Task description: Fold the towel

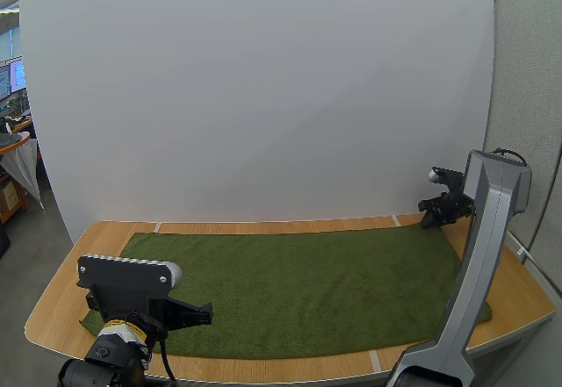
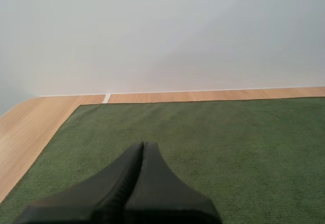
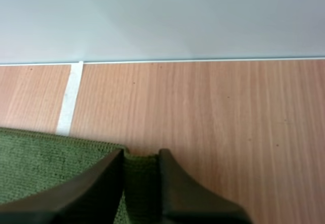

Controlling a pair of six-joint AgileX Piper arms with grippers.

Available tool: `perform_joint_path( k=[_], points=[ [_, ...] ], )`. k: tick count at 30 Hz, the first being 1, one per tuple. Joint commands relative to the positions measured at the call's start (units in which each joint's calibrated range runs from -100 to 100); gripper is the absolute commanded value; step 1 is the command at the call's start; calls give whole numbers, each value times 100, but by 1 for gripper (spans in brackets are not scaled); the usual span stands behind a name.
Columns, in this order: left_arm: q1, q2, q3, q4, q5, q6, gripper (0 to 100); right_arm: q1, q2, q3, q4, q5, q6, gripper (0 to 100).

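Observation:
A dark green towel (image 1: 299, 282) lies spread flat over most of the wooden table (image 1: 53, 312). My left gripper (image 1: 207, 314) hovers well above the towel's near left part, shut on nothing. In the left wrist view its fingers (image 2: 143, 148) lie together as one wedge above the towel (image 2: 213, 142). My right gripper (image 1: 430, 214) is down at the towel's far right corner. In the right wrist view that gripper (image 3: 141, 155) has the towel's corner (image 3: 139, 165) between its closing tips, over bare wood.
A white board (image 1: 263, 89) stands upright along the table's back edge, just behind the towel. Strips of bare wood (image 3: 213, 112) frame the towel, marked with short white tape lines (image 3: 68, 99). The right arm's grey link (image 1: 479, 255) leans over the towel's right end.

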Motion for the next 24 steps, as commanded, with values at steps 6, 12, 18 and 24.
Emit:
perform_joint_path(
  k=[6,12,18,24],
  points=[
    [0,-22,10,-73,-120,-29,0,-16,-37,6,4,-252,-10,20],
    [0,-22,10,-73,-120,-29,0,-16,-37,6,-4,-329,-23,17],
    [0,-22,10,-73,-120,-29,0,-16,-37,6,-4,-313,-23,0],
    [0,-22,10,-73,-120,-29,0,-16,-37,6,128,-278,-23,0]
  ],
)
